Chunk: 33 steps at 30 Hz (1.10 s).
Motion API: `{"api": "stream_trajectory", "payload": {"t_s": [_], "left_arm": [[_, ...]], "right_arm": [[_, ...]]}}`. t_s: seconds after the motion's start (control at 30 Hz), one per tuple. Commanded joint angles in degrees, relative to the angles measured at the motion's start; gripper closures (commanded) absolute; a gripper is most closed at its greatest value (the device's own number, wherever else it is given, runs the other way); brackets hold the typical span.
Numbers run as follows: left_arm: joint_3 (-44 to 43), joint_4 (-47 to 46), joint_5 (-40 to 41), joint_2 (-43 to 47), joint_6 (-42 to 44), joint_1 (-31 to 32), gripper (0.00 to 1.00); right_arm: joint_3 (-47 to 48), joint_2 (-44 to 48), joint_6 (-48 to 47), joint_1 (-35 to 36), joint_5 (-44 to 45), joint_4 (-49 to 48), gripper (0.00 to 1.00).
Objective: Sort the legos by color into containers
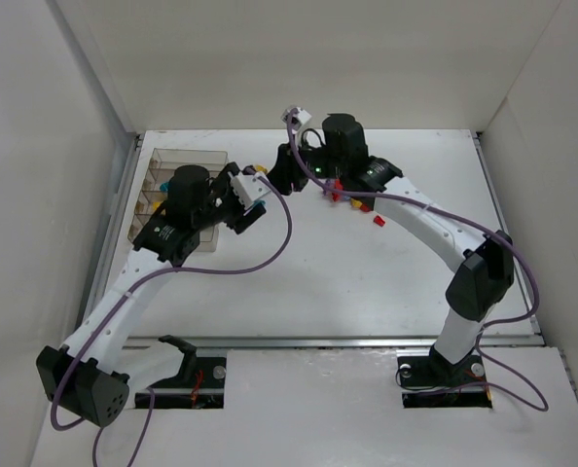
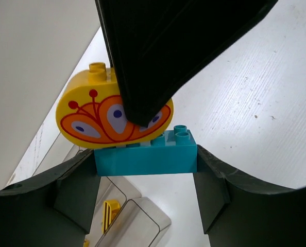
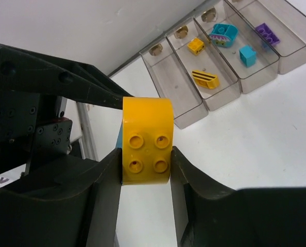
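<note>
The white table [image 1: 367,282] carries both arms, which reach in from the near edge and meet just to the right of the containers, a smoky clear four-compartment tray [image 3: 181,92] at the far left. The left gripper [image 2: 144,165] is clamped end to end on a cyan brick [image 2: 142,157]. The right gripper [image 3: 145,172] squeezes the rounded yellow brick [image 3: 145,134], printed with a butterfly, that is snapped on top of it, so the joined pair hangs between the two hands above the table. In the tray, one compartment holds a striped yellow piece [image 3: 205,78] and a small yellow brick [image 3: 196,46]. The next holds a curved cyan piece [image 3: 223,35] and a cyan cube [image 3: 247,55], and the end one a purple plate [image 3: 267,33]. A red brick [image 1: 377,223] lies loose beside the right arm.
</note>
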<state>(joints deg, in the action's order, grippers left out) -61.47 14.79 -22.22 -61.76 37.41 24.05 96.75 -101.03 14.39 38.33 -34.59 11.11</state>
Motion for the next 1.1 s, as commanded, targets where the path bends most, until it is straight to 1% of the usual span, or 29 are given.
{"api": "stream_trajectory", "payload": {"t_s": [0.0,0.17,0.3,0.4,0.43,0.47,0.5,0.53,0.57,0.6,0.63,0.67,0.7,0.8,0.87,0.9,1.07], "left_arm": [[1.5,-2.1,1.7,0.6,-0.8,-0.1,1.00],[3.1,-0.9,1.2,0.0,-1.9,-1.9,1.00],[3.7,-0.9,3.8,-2.2,-5.1,-3.5,1.00],[1.2,-0.9,5.9,-5.6,-11.5,-8.9,1.00],[0.0,-0.9,6.8,-9.2,-13.7,-12.9,1.00],[-1.4,-0.9,7.4,-11.3,-18.4,-15.1,1.00],[-4.8,-0.9,8.0,-13.5,-20.9,-17.4,1.00],[-6.5,0.0,8.0,-18.0,-22.9,-19.6,1.00],[-8.3,0.6,7.5,-20.1,-24.5,-23.6,1.00],[-11.5,1.2,7.5,-22.2,-25.6,-25.2,1.00],[-12.9,1.7,6.7,-24.0,-26.2,-26.3,1.00],[-14.0,1.7,6.7,-27.2,-26.2,-27.1,1.00],[-14.9,0.3,7.9,-28.5,-25.6,-27.9,1.00],[-18.2,-0.9,11.4,-34.0,-23.8,-27.9,1.00],[-21.5,-1.5,12.1,-37.0,-23.1,-27.9,1.00],[-22.5,-2.1,13.3,-40.1,-23.1,-27.9,1.00],[-28.0,-3.4,14.8,-47.0,-23.1,-27.9,1.00]], "right_arm": [[0.8,1.5,0.2,-1.6,3.2,-1.6,1.00],[0.3,2.6,2.9,-4.3,7.6,-1.6,1.00],[-0.9,3.2,5.0,-6.8,12.1,-1.6,1.00],[-2.2,3.8,5.6,-8.1,13.3,-1.6,1.00],[-2.8,3.8,5.6,-8.1,13.3,-1.6,1.00],[-2.8,3.8,5.6,-8.1,13.3,-1.6,1.00],[-3.3,4.3,4.9,-8.6,13.3,-1.6,1.00],[-3.3,4.4,4.4,-8.6,13.3,-1.6,1.00],[-3.8,4.4,4.4,-8.6,13.3,-1.6,1.00],[-3.8,4.4,3.8,-8.6,13.3,-1.6,1.00],[-3.8,4.4,3.8,-8.6,13.3,-1.6,1.00],[-3.8,4.4,3.2,-8.6,13.3,-1.6,1.00],[-3.8,4.4,3.2,-9.1,13.3,-1.6,1.00],[-3.3,3.8,2.7,-9.7,12.8,-1.6,1.00],[-2.6,3.1,2.7,-10.4,12.8,-1.6,1.00],[-2.1,3.1,2.7,-10.4,12.8,-1.6,1.00],[-0.3,1.5,2.7,-11.6,12.8,-1.6,1.00]]}}
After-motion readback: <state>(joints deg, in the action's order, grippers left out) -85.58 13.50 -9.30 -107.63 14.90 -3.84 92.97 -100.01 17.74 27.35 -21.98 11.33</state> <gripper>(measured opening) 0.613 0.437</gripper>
